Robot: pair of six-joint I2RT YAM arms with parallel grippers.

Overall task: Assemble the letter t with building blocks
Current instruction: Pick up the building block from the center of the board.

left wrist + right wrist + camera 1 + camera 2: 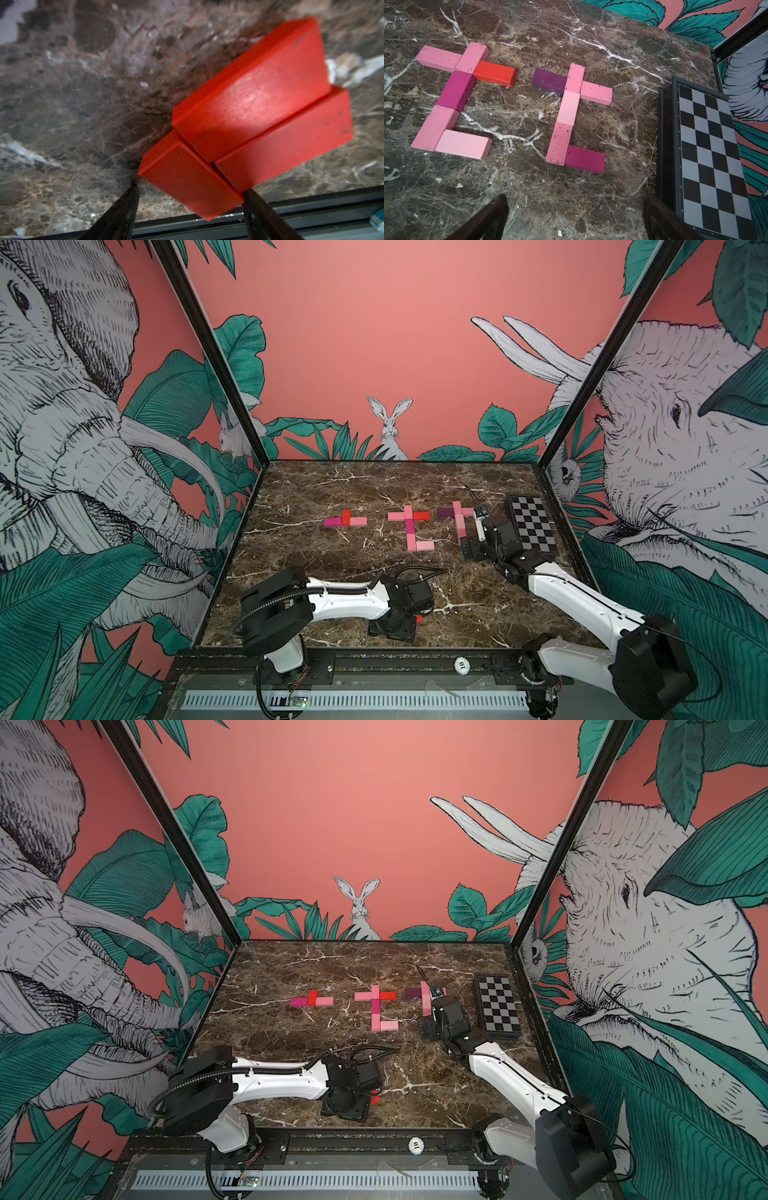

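Three red building blocks lie together on the marble near the table's front edge; the nearest red block (182,172) lies flat between my left gripper's (190,187) dark fingers, whose tips sit at two of its corners. In both top views this gripper (415,620) is low at the front centre. Further back lie a short cross of red, magenta and pink blocks (345,519), a finished pink, magenta and red t (409,526) (454,99), and a pink and purple t (571,110). My right gripper (575,205) hangs open and empty just in front of that last t.
A black-and-white checkered board (532,524) (712,155) lies right of my right gripper, along the right wall. The black front rail (311,209) runs just in front of the red blocks. The right arm (582,593) hides part of the right t from above.
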